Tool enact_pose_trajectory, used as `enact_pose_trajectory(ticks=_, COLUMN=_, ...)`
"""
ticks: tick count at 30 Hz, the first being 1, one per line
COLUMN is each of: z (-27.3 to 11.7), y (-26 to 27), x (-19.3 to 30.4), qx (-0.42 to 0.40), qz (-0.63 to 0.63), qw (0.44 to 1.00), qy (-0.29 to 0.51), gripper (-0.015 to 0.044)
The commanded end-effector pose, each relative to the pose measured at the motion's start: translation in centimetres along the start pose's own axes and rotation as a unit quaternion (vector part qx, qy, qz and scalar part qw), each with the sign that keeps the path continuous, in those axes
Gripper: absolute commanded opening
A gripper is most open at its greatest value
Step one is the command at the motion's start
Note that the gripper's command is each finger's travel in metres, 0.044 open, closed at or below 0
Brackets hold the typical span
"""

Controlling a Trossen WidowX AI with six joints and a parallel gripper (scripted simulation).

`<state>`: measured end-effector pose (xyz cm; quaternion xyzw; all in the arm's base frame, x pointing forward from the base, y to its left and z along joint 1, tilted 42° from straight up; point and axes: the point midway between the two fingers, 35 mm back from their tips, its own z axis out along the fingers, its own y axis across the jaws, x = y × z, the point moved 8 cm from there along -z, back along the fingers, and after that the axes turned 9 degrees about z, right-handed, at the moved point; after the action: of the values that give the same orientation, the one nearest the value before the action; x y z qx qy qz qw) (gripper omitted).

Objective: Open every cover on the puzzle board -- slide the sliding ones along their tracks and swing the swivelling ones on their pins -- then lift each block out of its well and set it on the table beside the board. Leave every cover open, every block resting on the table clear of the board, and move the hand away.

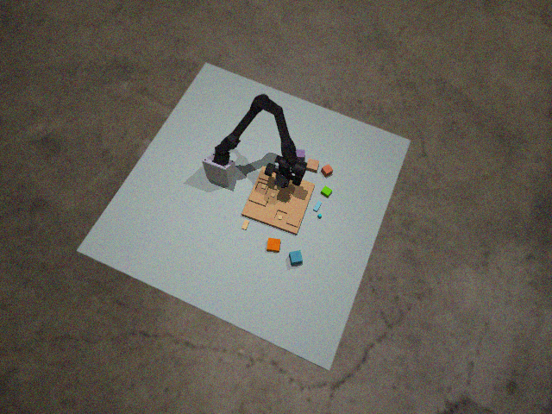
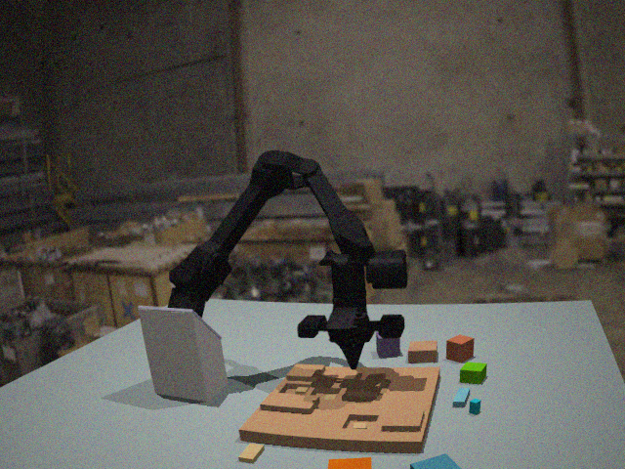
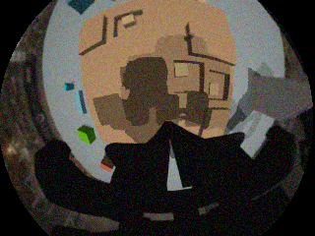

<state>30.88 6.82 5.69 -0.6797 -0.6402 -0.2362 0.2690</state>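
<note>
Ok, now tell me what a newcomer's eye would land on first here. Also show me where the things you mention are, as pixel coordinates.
Probably the black arm [image 1: 264,103] [image 2: 282,171], arched over the tan puzzle board [image 1: 267,214] [image 2: 312,433] [image 3: 157,25] with its closed gripper [image 2: 354,367] [image 3: 167,124] pointing down. Next, the vivid orange block [image 1: 273,245] [image 2: 350,463] and bright green block [image 1: 326,191] [image 2: 473,372] [image 3: 87,134], lying on the table off different sides of the board.

Puzzle board [image 3: 162,41] fills upper middle, dark shadows across it. Pale block [image 3: 128,20] in a well at upper left; two more pale blocks at right, one [image 3: 181,69] left of the other [image 3: 214,88]. Green block [image 3: 87,134], light-blue strip [image 3: 81,102], small teal block [image 3: 69,87] left of board. Gripper [image 3: 167,124] shut, at bottom.
</note>
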Motion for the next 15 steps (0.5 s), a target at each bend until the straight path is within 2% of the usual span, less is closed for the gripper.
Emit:
enact_pose_trajectory(ticks=1, z=0.6, y=-0.2, x=0.0, qx=0.003, qz=0.003, qw=1.000, qy=0.002, gripper=0.0000)
enact_pose_trajectory(ticks=15, z=2.0, y=-0.3, x=0.0, qx=0.003, qz=0.003, qw=1.000, qy=0.003, gripper=0.0000)
